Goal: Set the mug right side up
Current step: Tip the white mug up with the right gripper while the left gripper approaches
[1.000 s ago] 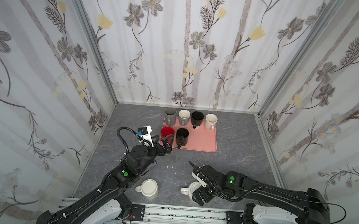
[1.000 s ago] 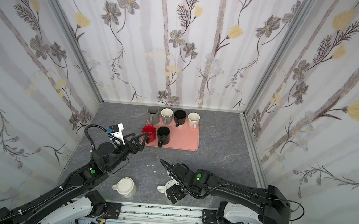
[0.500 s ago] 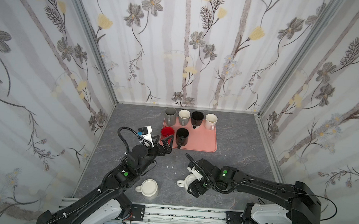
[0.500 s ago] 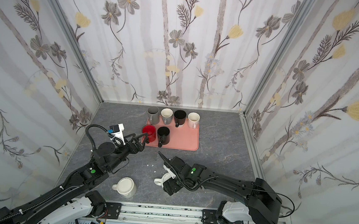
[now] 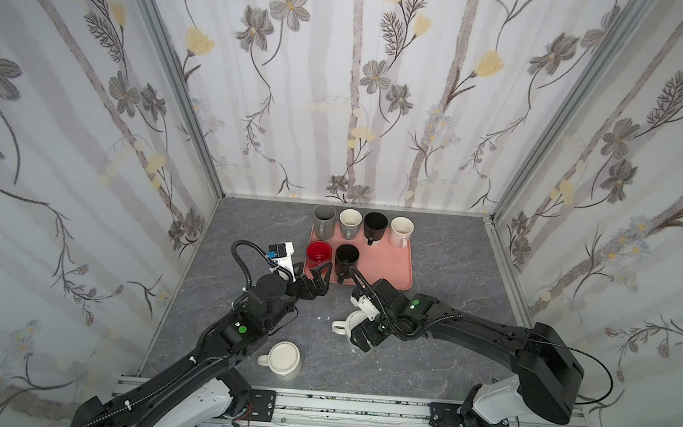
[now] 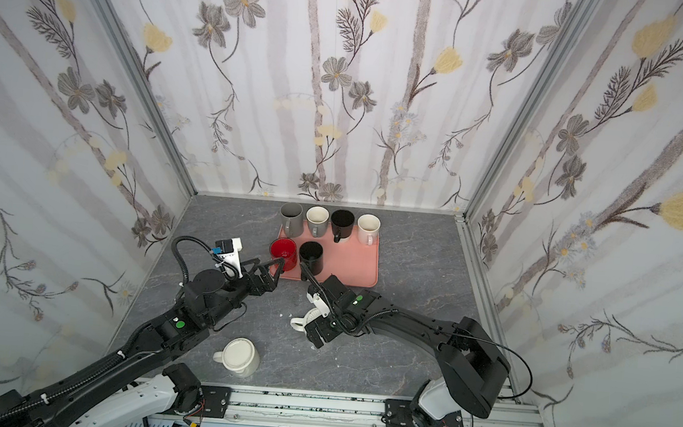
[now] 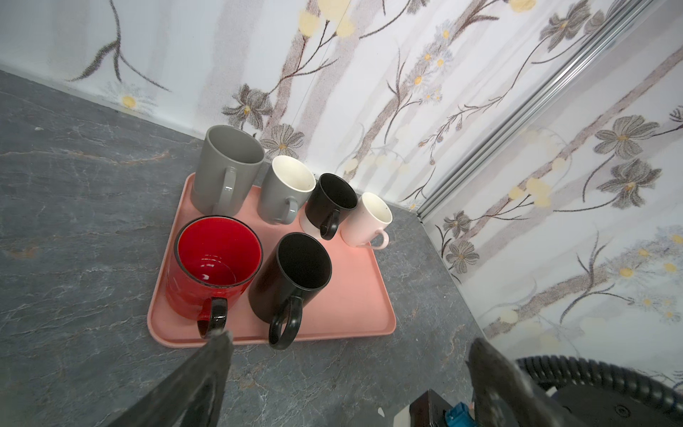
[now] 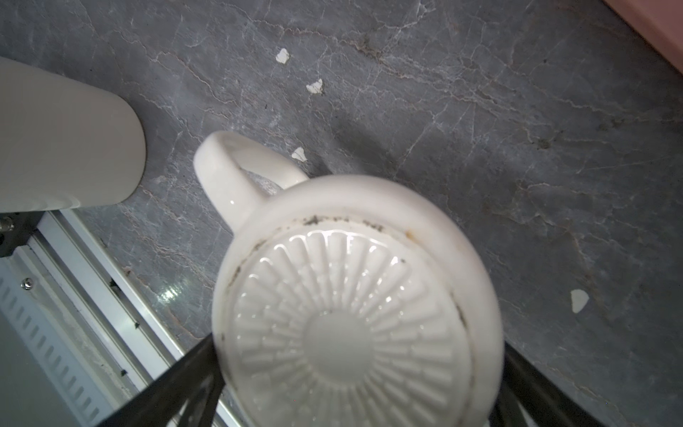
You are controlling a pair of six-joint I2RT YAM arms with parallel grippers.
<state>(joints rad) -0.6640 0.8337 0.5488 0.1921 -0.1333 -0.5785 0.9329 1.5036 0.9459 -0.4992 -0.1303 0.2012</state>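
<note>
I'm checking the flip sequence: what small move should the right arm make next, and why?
Probably roll the wrist of the right tool to swing the mouth of the white mug upward. Its ribbed base faces the wrist camera, so it's upside down, and the tool's fingers sit against its sides, seemingly gripping it.

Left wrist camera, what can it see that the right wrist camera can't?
Only left wrist: a red mug and five other upright mugs on the pink tray, plus flowery walls. Only right wrist: an upside-down white mug showing its ribbed bottom, inside the right gripper, and a cream mug nearby. Both: the grey table and a bit of that tray.
</note>
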